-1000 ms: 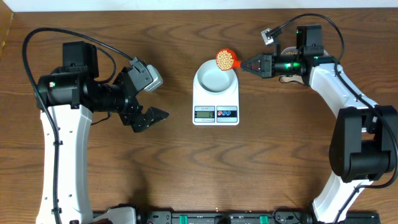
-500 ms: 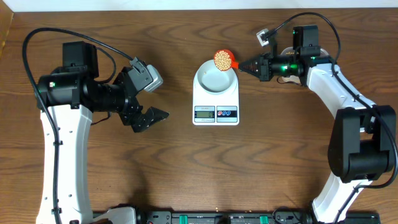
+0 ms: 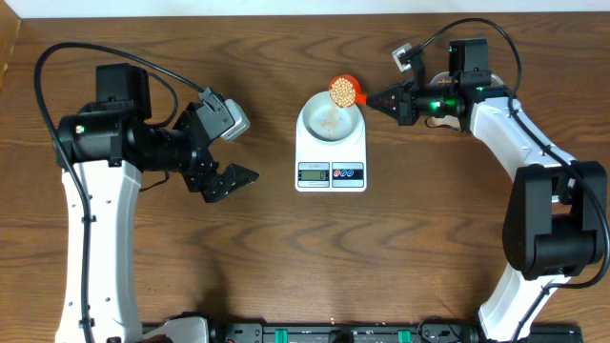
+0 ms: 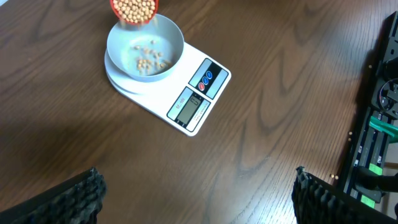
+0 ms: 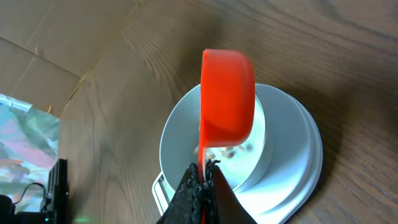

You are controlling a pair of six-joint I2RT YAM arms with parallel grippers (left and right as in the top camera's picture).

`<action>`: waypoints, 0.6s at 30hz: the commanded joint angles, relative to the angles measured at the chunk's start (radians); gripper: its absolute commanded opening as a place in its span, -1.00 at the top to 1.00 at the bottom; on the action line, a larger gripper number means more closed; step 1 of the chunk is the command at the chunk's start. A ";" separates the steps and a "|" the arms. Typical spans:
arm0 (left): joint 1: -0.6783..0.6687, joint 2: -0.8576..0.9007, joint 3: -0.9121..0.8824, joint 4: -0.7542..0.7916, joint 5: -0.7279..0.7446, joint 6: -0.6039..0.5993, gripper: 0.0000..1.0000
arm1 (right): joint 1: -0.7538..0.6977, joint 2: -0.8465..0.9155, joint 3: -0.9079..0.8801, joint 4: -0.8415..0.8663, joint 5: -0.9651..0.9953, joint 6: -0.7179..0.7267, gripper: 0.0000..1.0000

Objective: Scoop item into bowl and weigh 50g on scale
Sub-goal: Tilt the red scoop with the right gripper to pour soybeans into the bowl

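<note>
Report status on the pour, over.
Right gripper shut on orange scoop, tipped over bowl on scale. Left gripper open, empty, clear of scale. Few beans in bowl, most in scoop. Nothing in the way.

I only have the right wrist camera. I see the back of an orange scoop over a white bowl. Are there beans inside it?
Observer: Yes. The left wrist view shows the scoop heaped with beans.
Operator: What number are we at?
Observer: The scale has its screen in the left wrist view, but the digits are too small to read.
Operator: Where's the other arm?
Observer: The left arm hangs off to the left of the scale, jaws wide open and empty.
</note>
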 commanded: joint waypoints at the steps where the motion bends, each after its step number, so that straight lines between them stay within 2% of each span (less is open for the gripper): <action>1: 0.003 0.000 -0.006 -0.007 -0.003 0.009 -0.95 | 0.006 0.006 0.002 -0.001 -0.014 -0.045 0.98; 18: 0.003 0.000 -0.006 -0.007 -0.003 0.010 -0.96 | 0.026 0.006 0.002 -0.003 -0.014 -0.074 0.98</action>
